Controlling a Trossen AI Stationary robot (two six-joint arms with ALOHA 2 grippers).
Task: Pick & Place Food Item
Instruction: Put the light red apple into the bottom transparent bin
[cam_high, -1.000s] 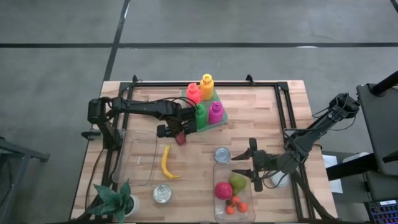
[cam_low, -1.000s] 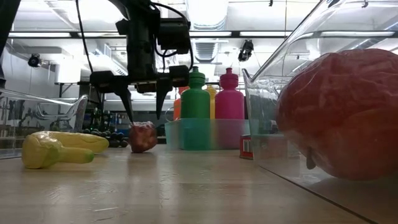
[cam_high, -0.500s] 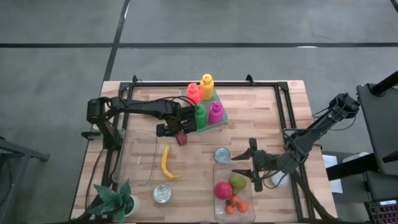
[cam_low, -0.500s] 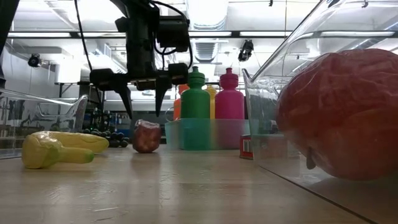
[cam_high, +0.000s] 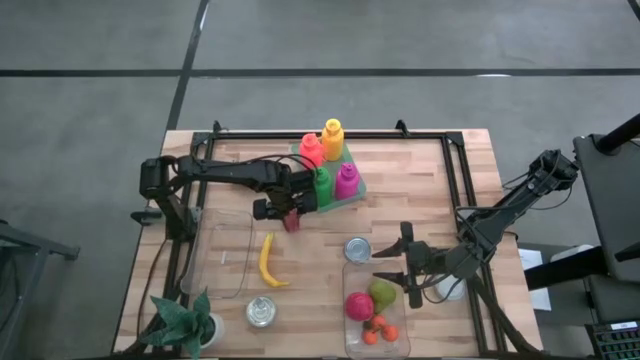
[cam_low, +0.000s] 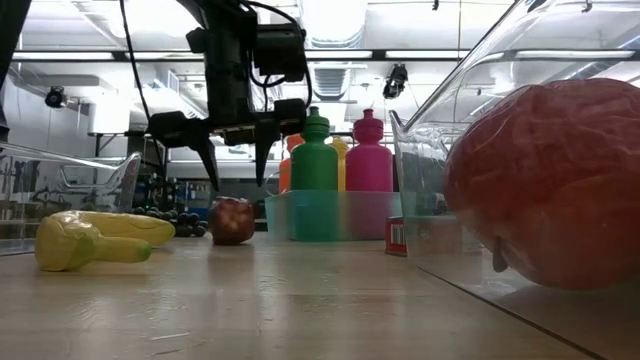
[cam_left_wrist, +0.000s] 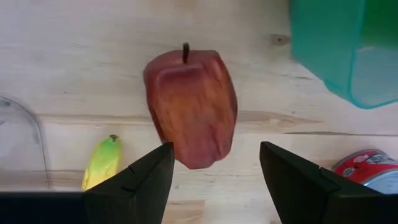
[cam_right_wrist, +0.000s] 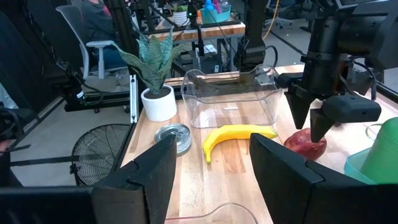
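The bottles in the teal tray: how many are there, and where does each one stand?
4. In the teal tray: the yellow bottle at the far side, the red-orange bottle on its left, the green bottle and the magenta bottle nearer. None seems hidden.

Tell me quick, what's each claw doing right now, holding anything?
Left gripper: open, empty, above the apple on the table.
Right gripper: open, empty, by the clear bin of fruit.

Left arm reached across the table's far side, its left gripper (cam_high: 287, 212) pointing straight down above the apple, fingers (cam_low: 212, 163) spread apart and empty; right arm waited bent at the near right, right gripper (cam_high: 392, 266) level, fingers parted.
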